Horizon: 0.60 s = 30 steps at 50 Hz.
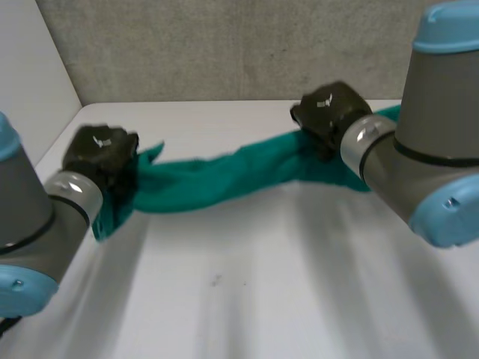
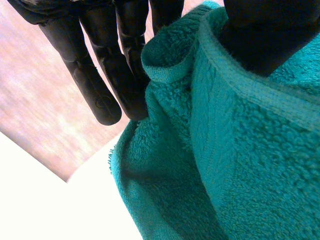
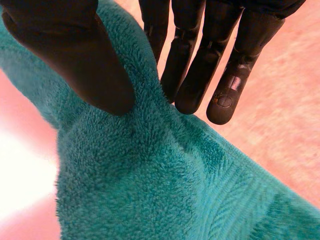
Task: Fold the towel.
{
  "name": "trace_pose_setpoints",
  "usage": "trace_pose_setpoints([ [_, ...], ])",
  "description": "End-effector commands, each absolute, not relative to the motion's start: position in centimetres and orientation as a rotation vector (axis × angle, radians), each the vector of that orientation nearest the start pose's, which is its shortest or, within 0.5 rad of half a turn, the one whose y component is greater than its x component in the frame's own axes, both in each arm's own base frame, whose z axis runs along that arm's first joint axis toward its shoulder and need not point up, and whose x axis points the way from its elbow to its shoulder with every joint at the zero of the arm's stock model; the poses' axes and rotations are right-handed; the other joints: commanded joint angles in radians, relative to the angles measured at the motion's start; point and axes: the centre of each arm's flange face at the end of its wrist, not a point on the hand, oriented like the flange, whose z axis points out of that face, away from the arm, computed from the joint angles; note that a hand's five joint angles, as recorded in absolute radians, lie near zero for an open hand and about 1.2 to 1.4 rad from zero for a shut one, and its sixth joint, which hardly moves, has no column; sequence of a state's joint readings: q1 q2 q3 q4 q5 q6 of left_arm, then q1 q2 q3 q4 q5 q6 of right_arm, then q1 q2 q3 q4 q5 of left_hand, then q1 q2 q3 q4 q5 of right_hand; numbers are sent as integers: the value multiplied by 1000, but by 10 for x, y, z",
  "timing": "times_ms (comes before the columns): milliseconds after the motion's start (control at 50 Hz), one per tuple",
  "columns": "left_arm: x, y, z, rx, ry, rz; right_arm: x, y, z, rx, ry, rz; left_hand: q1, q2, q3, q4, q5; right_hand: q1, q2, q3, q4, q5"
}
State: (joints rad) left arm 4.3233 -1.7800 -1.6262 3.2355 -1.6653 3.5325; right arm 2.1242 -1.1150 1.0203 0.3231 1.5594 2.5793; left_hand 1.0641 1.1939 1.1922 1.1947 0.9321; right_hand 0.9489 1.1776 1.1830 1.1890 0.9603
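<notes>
A teal towel (image 1: pixel 224 176) hangs bunched and stretched in a sagging band between my two hands, above the white table (image 1: pixel 247 284). My left hand (image 1: pixel 97 153) pinches the towel's left end; in the left wrist view the terry cloth (image 2: pixel 225 165) sits between the thumb (image 2: pixel 265 35) and the straight fingers (image 2: pixel 100 85). My right hand (image 1: pixel 329 112) holds the towel's right end; in the right wrist view the cloth (image 3: pixel 150 185) runs between its thumb (image 3: pixel 75 60) and fingers (image 3: pixel 210 65). A short tail of towel (image 1: pixel 108 217) hangs below the left hand.
The white table meets a grey back wall (image 1: pixel 224 52) and a white side wall (image 1: pixel 30 82) at the left. Both grey arms with light-blue caps come in at the left and right edges of the view, the right one (image 1: pixel 434 149) large at the upper right.
</notes>
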Motion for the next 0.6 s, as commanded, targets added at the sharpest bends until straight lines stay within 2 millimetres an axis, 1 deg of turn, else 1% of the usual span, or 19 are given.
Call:
trace_pose_setpoints([
  [20,-247,-269,201,826,2315,-1886,304,-251,237,-1673,2280,-1675,332,202,204,202,290,447,219,213,207,261],
  [40,-250,-274,196,831,2321,-1877,303,-254,231,-1698,2297,-1653,332,202,204,202,290,447,219,213,207,261],
  [100,-254,-282,192,830,2322,-1874,304,-263,214,-1753,2338,-1597,332,202,204,202,290,447,219,213,207,261],
  [120,-256,-288,189,829,2324,-1872,306,-265,210,-1756,2343,-1588,332,202,204,202,290,447,219,213,207,261],
  [200,-260,-293,182,836,2332,-1859,309,-275,196,-1732,2362,-1564,330,200,202,199,287,447,219,213,207,261],
  [220,-260,-293,181,836,2336,-1856,309,-276,193,-1720,2369,-1559,298,168,170,167,255,390,162,156,150,204],
  [260,-259,-292,179,838,2342,-1846,307,-281,189,-1637,2403,-1562,201,71,73,70,158,4,-224,-230,-236,-182],
  [280,-259,-290,177,846,2351,-1834,305,-283,188,-1597,2419,-1562,29,-101,-99,-102,-14,-30,-258,-264,-270,-216],
  [300,-259,-289,176,849,2356,-1826,303,-285,188,-1551,2436,-1561,-60,-190,-188,-191,-102,-45,-273,-279,-285,-231],
  [320,-259,-288,175,852,2359,-1821,303,-285,188,-1551,2436,-1561,-125,-255,-253,-255,-167,-45,-274,-279,-285,-231],
  [340,-258,-286,175,854,2363,-1815,296,-292,186,-1410,2475,-1558,-166,-296,-294,-297,-209,-135,-364,-369,-375,-321],
  [380,-258,-281,176,863,2370,-1810,292,-297,186,-1315,2492,-1551,-205,-334,-333,-335,-247,-215,-444,-449,-455,-401],
  [420,-258,-279,177,867,2370,-1811,287,-300,188,-1230,2496,-1534,-210,-340,-339,-341,-253,-236,-464,-470,-476,-422],
  [440,-259,-276,182,867,2361,-1829,287,-300,188,-1230,2496,-1534,-251,-381,-379,-382,-294,-236,-464,-470,-476,-422],
  [480,-258,-271,192,863,2345,-1861,279,-302,199,-1072,2465,-1508,-386,-516,-514,-517,-429,-332,-561,-566,-572,-518],
  [500,-257,-269,196,858,2336,-1874,279,-302,200,-1072,2465,-1508,-419,-548,-547,-549,-461,-333,-561,-567,-573,-518],
  [520,-256,-266,202,856,2325,-1895,274,-303,207,-1005,2447,-1506,-448,-578,-576,-579,-491,-382,-611,-616,-622,-568],
  [560,-255,-263,208,854,2310,-1918,258,-306,215,-892,2436,-1479,-451,-581,-579,-582,-494,-441,-669,-675,-681,-627],
  [600,-253,-259,216,848,2292,-1942,251,-308,220,-846,2436,-1475,-460,-590,-588,-591,-503,-473,-702,-707,-713,-659],
])
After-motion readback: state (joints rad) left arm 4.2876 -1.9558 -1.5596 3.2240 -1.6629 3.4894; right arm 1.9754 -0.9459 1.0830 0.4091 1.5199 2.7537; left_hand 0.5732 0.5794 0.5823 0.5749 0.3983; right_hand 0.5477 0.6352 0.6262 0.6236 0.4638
